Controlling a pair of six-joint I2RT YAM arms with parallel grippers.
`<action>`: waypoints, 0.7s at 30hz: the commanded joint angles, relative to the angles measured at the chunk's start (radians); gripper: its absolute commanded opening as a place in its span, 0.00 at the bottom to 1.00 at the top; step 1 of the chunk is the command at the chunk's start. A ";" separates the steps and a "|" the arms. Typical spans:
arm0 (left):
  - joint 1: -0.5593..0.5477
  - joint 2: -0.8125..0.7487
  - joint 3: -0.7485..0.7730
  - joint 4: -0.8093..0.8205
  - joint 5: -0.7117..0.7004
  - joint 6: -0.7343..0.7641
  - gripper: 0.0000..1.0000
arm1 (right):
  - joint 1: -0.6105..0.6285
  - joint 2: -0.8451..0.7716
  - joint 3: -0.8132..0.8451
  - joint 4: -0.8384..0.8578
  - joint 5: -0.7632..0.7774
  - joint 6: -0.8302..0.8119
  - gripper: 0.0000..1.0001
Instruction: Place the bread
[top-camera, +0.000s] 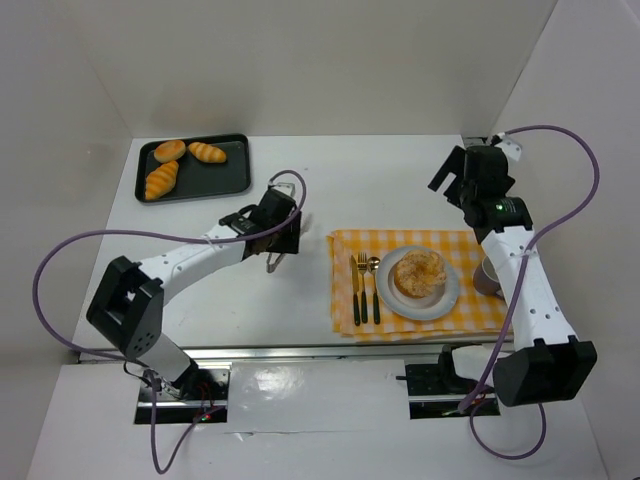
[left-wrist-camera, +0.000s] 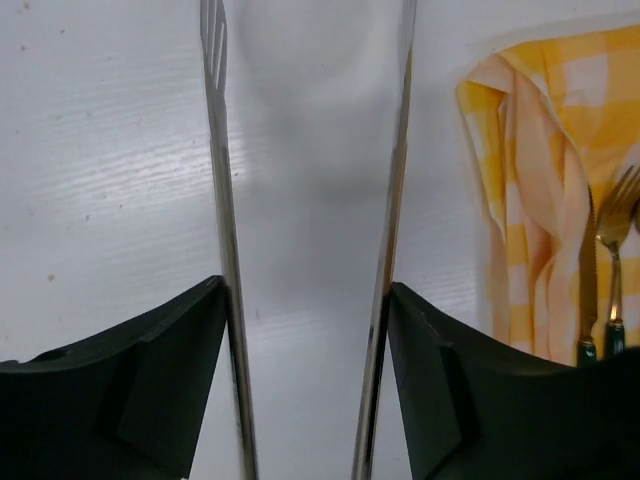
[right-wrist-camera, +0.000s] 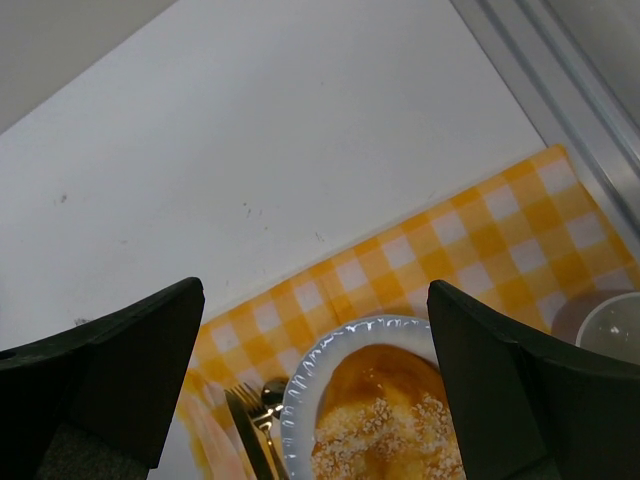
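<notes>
Closest to the lens on the left wrist cam we've got the left gripper (left-wrist-camera: 305, 300), its black fingers (left-wrist-camera: 150, 370) pressed against the outside of a pair of metal tongs (left-wrist-camera: 225, 200). So it's clamped on the tongs, and the two blades stand apart with nothing between them. From the top cam the tongs (top-camera: 274, 263) point down at bare white table (top-camera: 360, 180), just left of the yellow checked cloth (top-camera: 440, 245), whose near corner looks rumpled on the left wrist cam.

The bread (top-camera: 419, 275) is sitting on the white plate (top-camera: 448, 295) in the middle of that cloth. It's a round golden bun with a pale crumbly top. The right wrist cam sees its far edge (right-wrist-camera: 385, 430) inside the scalloped plate rim (right-wrist-camera: 300, 400).

Left of the plate, a knife (top-camera: 356, 290), a fork (top-camera: 364, 285) and a spoon (top-camera: 374, 285) lie side by side, close together. To the right of the plate there's a cup (top-camera: 487, 277), partly hidden behind the right arm.

The right gripper (top-camera: 450, 175) hangs beyond the far edge of the cloth, well apart from the bread. On its own cam, its fingers (right-wrist-camera: 120, 370) are spread wide and holding nothing.

Over in the far left corner there's a dark tray (top-camera: 235, 185) with three smaller rolls (top-camera: 161, 179) on it, well away from everything else
</notes>
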 joint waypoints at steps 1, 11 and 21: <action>0.006 0.064 0.025 0.080 0.031 -0.026 0.80 | 0.003 0.005 -0.022 0.053 -0.013 0.005 1.00; 0.035 0.136 0.159 0.037 0.009 0.004 0.86 | 0.012 0.064 -0.074 0.082 -0.033 0.005 1.00; 0.105 0.182 0.256 -0.018 0.018 0.060 0.89 | 0.022 0.084 -0.084 0.091 -0.024 0.014 1.00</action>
